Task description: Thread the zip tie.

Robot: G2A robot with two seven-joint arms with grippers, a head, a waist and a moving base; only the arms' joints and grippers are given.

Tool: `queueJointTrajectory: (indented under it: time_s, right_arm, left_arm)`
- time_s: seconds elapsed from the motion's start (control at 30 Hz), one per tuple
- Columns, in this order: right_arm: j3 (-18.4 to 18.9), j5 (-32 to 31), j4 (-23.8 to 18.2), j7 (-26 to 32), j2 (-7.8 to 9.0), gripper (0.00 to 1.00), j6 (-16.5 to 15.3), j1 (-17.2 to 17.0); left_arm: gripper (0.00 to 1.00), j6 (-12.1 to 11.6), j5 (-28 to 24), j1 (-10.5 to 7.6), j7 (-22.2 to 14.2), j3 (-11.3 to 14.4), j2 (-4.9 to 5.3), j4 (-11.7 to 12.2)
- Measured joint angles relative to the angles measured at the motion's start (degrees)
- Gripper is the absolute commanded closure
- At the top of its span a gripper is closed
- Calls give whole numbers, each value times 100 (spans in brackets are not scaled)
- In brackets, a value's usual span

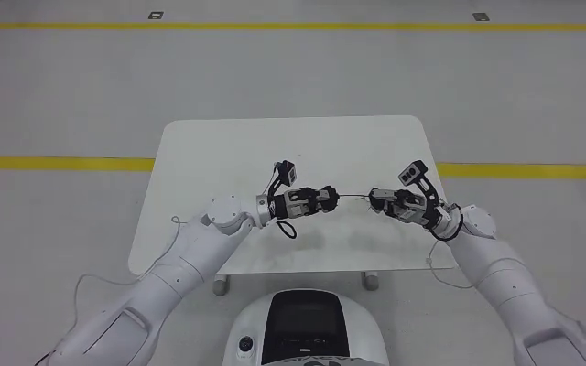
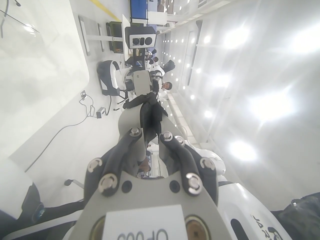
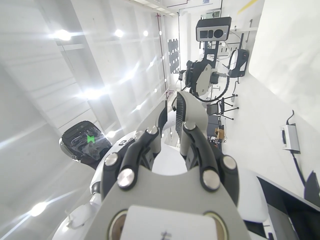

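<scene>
Both grippers hang close together above the front middle of the white table (image 1: 275,146). A thin dark zip tie (image 1: 352,194) runs in the air between them. My left gripper (image 1: 330,198) is shut on one end of it. In the left wrist view the left gripper (image 2: 150,107) has its dark pads pressed together, and the other arm's gripper is just beyond. My right gripper (image 1: 374,196) holds the other end. In the right wrist view the right gripper (image 3: 172,104) has its fingers nearly together around a thin piece, facing the left gripper.
The table top (image 1: 385,146) is bare behind and beside the grippers. Its front edge (image 1: 302,271) lies just below the arms. Around it is pale floor with yellow lines (image 1: 73,164).
</scene>
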Motion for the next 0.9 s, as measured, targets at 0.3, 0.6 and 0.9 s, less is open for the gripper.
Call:
queueJointTrajectory:
  time_s: [0.3, 0.6, 0.9]
  right_arm:
    - [86, -151, 16, 0, 6, 95, -43, -13]
    - [149, -239, 22, 0, -2, 84, -55, -30]
    - [163, -287, 59, 0, -30, 93, -26, -20]
  left_arm:
    - [100, 98, 70, -16, -19, 17, -26, 26]
    - [100, 154, 143, -47, -32, 42, -57, 75]
    - [100, 172, 182, -54, -40, 32, -76, 107]
